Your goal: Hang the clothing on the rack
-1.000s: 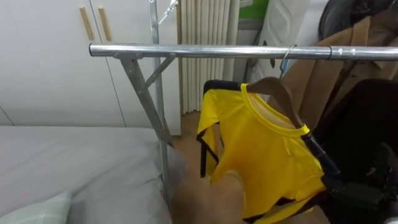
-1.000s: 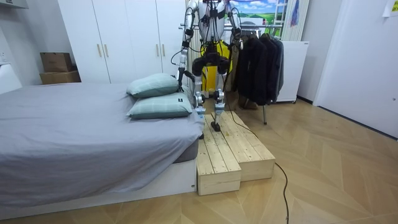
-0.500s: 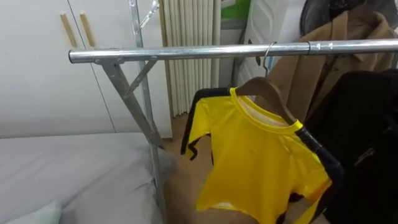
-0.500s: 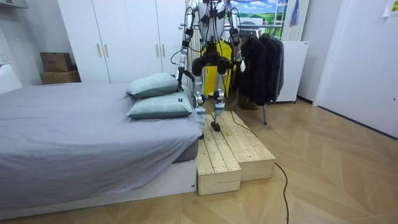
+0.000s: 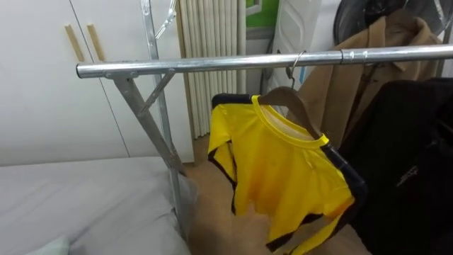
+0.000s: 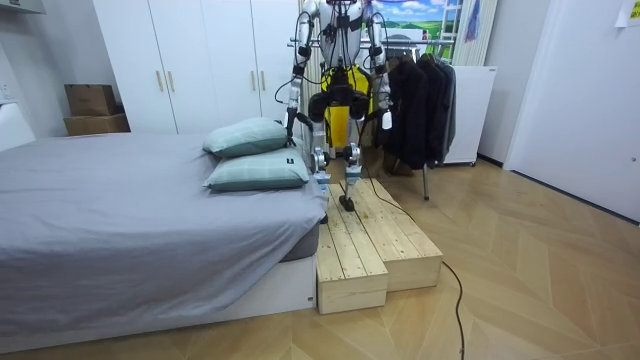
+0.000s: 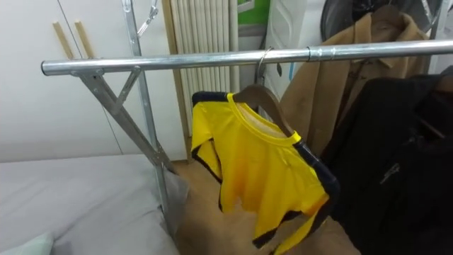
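Yellow shirt (image 5: 283, 170) on rail (image 5: 212, 66) beside bed (image 5: 85, 191) (left hand (image 6: 291, 122), right hand (image 6: 386, 118): grip unclear)

There is one yellow shirt (image 5: 283, 177), one wooden hanger (image 5: 287, 99) and one metal rail (image 5: 212, 66). There is one tan coat (image 5: 354, 78) and several dark coats (image 5: 410, 163). The white doors have four door handles (image 5: 71, 42). There is one bed (image 6: 120, 220), two pillows (image 6: 245, 137), two cardboard boxes (image 6: 90, 98) and two wooden steps (image 6: 350, 265)
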Available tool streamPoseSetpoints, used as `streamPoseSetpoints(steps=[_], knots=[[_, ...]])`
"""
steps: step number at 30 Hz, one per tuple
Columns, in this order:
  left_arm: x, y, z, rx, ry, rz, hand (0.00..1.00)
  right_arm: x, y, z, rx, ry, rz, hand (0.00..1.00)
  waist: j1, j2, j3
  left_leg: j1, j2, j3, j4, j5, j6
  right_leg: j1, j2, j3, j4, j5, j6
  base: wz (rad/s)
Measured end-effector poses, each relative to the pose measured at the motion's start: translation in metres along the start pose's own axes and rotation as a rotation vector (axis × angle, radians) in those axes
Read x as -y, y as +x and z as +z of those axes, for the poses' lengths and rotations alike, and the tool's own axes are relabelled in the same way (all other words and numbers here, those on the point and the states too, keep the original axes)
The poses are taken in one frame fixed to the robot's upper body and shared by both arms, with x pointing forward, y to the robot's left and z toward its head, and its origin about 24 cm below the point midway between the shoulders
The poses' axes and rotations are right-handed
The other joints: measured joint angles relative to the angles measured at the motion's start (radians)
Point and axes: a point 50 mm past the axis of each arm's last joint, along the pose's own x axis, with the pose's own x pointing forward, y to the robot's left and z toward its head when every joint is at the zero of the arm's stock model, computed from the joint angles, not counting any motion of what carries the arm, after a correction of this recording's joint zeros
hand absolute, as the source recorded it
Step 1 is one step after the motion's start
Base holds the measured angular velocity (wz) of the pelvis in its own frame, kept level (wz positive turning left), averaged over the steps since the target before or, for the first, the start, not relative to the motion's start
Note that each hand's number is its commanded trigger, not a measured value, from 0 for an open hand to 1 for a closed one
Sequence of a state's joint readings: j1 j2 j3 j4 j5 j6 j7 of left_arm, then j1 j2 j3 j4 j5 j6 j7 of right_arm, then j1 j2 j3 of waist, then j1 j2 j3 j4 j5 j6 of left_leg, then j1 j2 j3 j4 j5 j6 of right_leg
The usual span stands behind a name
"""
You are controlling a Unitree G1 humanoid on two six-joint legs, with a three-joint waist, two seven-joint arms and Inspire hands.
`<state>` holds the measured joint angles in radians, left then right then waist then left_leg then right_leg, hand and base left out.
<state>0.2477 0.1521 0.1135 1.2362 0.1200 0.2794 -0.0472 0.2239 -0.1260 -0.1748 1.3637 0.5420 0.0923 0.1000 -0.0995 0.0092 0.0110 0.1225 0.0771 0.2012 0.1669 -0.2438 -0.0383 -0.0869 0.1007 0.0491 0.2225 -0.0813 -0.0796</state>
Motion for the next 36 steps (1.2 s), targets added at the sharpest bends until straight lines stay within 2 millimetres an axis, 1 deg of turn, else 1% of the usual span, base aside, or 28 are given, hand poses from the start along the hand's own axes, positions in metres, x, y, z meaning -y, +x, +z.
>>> streamPoseSetpoints(steps=[5, 6, 8, 10, 12, 16, 24, 30, 32, 33, 36], knots=[[0.003, 0.000, 0.001, -0.002, 0.019, -0.010, 0.00, -0.009, 0.001, 0.011, 0.011, -0.085, 0.012, 0.00, -0.001, 0.005, 0.0022, 0.000, -0.001, -0.003, 0.000, 0.000, 0.000, 0.000, -0.001, -0.001, 0.001, 0.000, 0.001, 0.00], [0.003, 0.000, 0.001, -0.001, 0.021, -0.011, 0.00, -0.012, 0.001, 0.016, 0.021, -0.126, 0.010, 0.00, -0.001, 0.003, 0.0031, -0.001, -0.001, -0.006, 0.000, 0.000, 0.001, -0.002, -0.001, -0.001, 0.001, 0.000, 0.001, 0.00], [0.003, 0.000, 0.003, 0.002, 0.021, -0.010, 0.00, -0.016, 0.001, 0.022, 0.033, -0.170, 0.008, 0.00, -0.001, 0.004, 0.0026, -0.005, -0.001, -0.009, 0.001, 0.000, 0.001, -0.003, -0.001, -0.004, -0.002, 0.000, 0.001, 0.02], [0.003, 0.000, 0.003, 0.002, 0.021, -0.010, 0.00, -0.020, 0.001, 0.028, 0.053, -0.188, 0.010, 0.00, 0.001, 0.000, -0.0007, -0.005, -0.001, -0.012, 0.001, 0.000, 0.001, -0.002, -0.001, -0.006, -0.003, 0.000, 0.000, 0.04], [0.003, 0.000, 0.005, 0.005, 0.020, -0.010, 0.00, -0.022, 0.001, 0.030, 0.063, -0.213, 0.008, 0.00, 0.002, -0.002, -0.0004, -0.005, 0.000, -0.011, 0.000, 0.000, 0.000, -0.002, -0.002, -0.010, -0.003, 0.000, 0.000, 0.04], [0.003, -0.001, 0.008, 0.012, 0.011, -0.008, 0.00, -0.024, 0.001, 0.033, 0.072, -0.218, 0.012, 0.00, 0.006, -0.007, 0.0031, -0.006, 0.000, -0.011, -0.001, 0.000, 0.001, -0.002, -0.001, -0.010, -0.003, -0.001, 0.001, 0.00], [0.002, -0.001, 0.011, 0.019, 0.011, -0.005, 0.00, -0.029, 0.001, 0.038, 0.106, -0.176, 0.038, 0.00, 0.016, -0.010, 0.0041, -0.006, -0.001, -0.015, -0.001, -0.001, 0.002, 0.000, -0.003, -0.012, -0.004, -0.001, 0.002, 0.00], [0.002, -0.001, 0.011, 0.021, 0.011, -0.001, 0.00, -0.029, 0.001, 0.036, 0.110, -0.134, 0.053, 0.00, 0.020, -0.010, 0.0052, -0.002, -0.001, -0.017, -0.001, -0.001, 0.002, 0.006, -0.003, -0.019, -0.009, -0.001, 0.002, 0.01], [0.002, -0.001, 0.011, 0.020, 0.011, 0.002, 0.00, -0.029, 0.001, 0.035, 0.108, -0.132, 0.055, 0.00, 0.020, -0.013, 0.0068, 0.001, -0.001, -0.017, -0.001, -0.001, 0.002, 0.011, -0.003, -0.021, -0.012, -0.001, 0.002, 0.00], [0.002, -0.001, 0.011, 0.020, 0.012, 0.005, 0.00, -0.028, 0.001, 0.034, 0.106, -0.127, 0.055, 0.00, 0.022, -0.010, 0.0101, 0.004, 0.000, -0.018, -0.004, -0.001, 0.002, 0.017, -0.002, -0.021, -0.017, -0.001, 0.002, 0.00], [0.001, -0.001, 0.011, 0.020, 0.011, 0.012, 0.00, -0.030, 0.001, 0.034, 0.105, -0.128, 0.059, 0.00, 0.024, -0.011, 0.0084, 0.005, 0.000, -0.018, -0.005, -0.001, 0.002, 0.018, 0.002, -0.020, -0.017, -0.001, 0.002, 0.00]])
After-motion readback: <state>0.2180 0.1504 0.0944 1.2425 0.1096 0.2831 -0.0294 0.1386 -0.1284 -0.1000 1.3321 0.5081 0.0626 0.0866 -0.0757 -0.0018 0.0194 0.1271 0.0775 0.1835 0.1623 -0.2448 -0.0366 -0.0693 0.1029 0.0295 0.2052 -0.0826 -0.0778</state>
